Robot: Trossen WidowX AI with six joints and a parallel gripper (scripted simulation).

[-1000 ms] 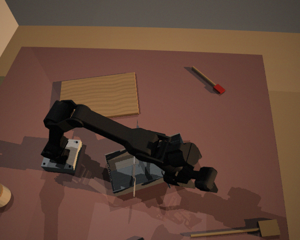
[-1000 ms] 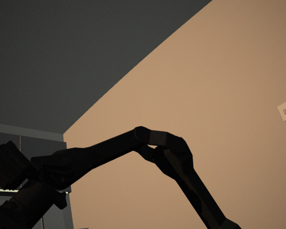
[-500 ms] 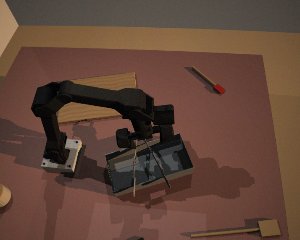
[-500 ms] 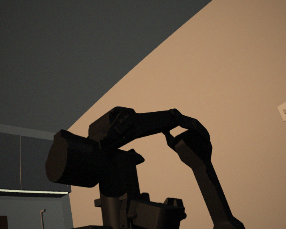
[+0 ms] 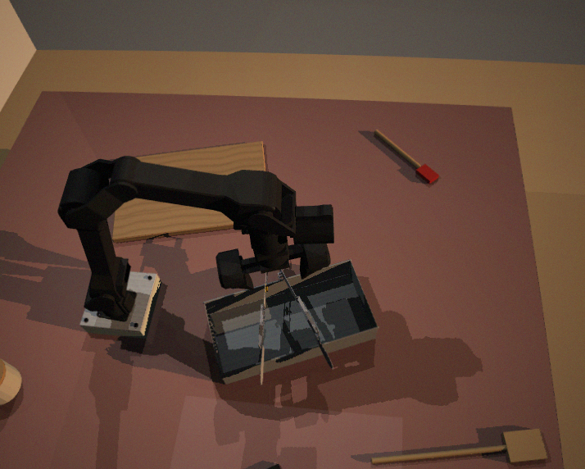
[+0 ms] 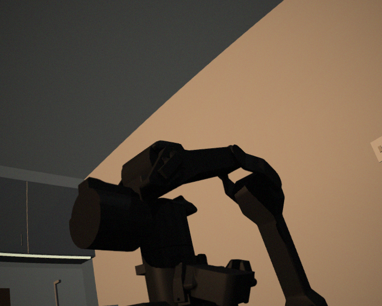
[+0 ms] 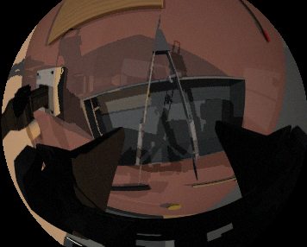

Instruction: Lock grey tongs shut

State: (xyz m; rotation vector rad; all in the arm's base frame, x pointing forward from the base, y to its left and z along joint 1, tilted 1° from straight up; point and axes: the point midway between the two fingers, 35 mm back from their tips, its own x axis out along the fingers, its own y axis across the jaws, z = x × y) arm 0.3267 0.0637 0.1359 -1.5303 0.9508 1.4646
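The grey tongs (image 5: 307,312) (image 7: 160,42) lie open across the roasting tin (image 5: 356,337) (image 7: 238,99). Their hinge end is beyond the tin's back rim, seen in the wrist view and hidden by my gripper in the top view. The two arms spread towards the front rim. My gripper (image 5: 276,279) (image 7: 172,128) is wide open and empty, pointing down above the tin's back part. In the wrist view the tongs' arms show between my fingers, well below them. The wooden board (image 5: 156,222) (image 7: 99,9) lies behind the tin to the left, partly covered by my arm.
A red-headed tool (image 5: 427,174) (image 7: 266,36) lies at the back right. A wooden spatula (image 5: 524,445) lies at the front right. A pale cylinder (image 5: 8,383) stands at the left edge. A yellow round object (image 7: 174,207) shows low in the wrist view. The exterior view shows mostly my arm and walls.
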